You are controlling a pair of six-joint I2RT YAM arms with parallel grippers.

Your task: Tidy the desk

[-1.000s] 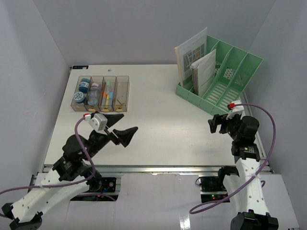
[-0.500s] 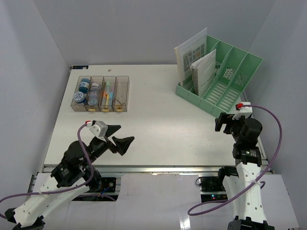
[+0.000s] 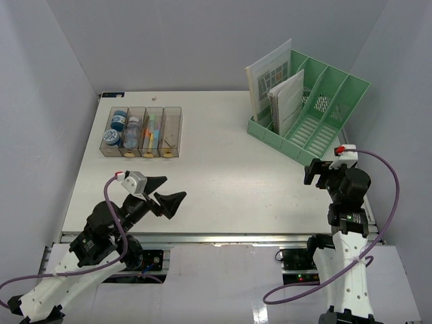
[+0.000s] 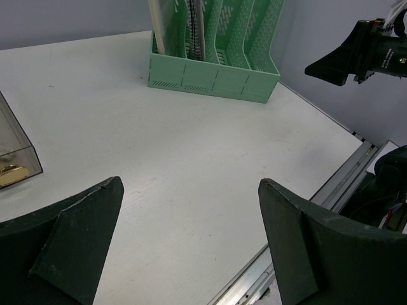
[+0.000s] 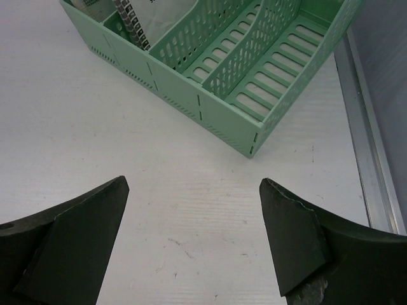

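The desk [image 3: 229,179] is a large white tabletop with a metal rail [image 3: 223,237] along its near edge. My left gripper [image 3: 170,191] hovers over its near-left part, open, with only bare desk [image 4: 191,127] showing between the fingers of the gripper [image 4: 191,183]. Over the near-right part my right gripper [image 3: 314,173] is also open and empty. It faces the rack's near corner, and only bare desk [image 5: 127,127] lies between the two fingertips of this gripper [image 5: 193,181]. The left wrist view catches the right gripper [image 4: 343,60] at its upper right.
A green four-slot file rack [image 3: 317,118] stands at the back right, with a booklet [image 3: 270,74] and a spiral notebook [image 3: 287,101] in its left slots. A clear four-compartment tray [image 3: 142,131] at the back left holds small bottles and pens. Grey walls enclose three sides.
My left arm has drawn back toward the near edge and lowered a little. My right gripper has shifted slightly to the right. Both stay open.
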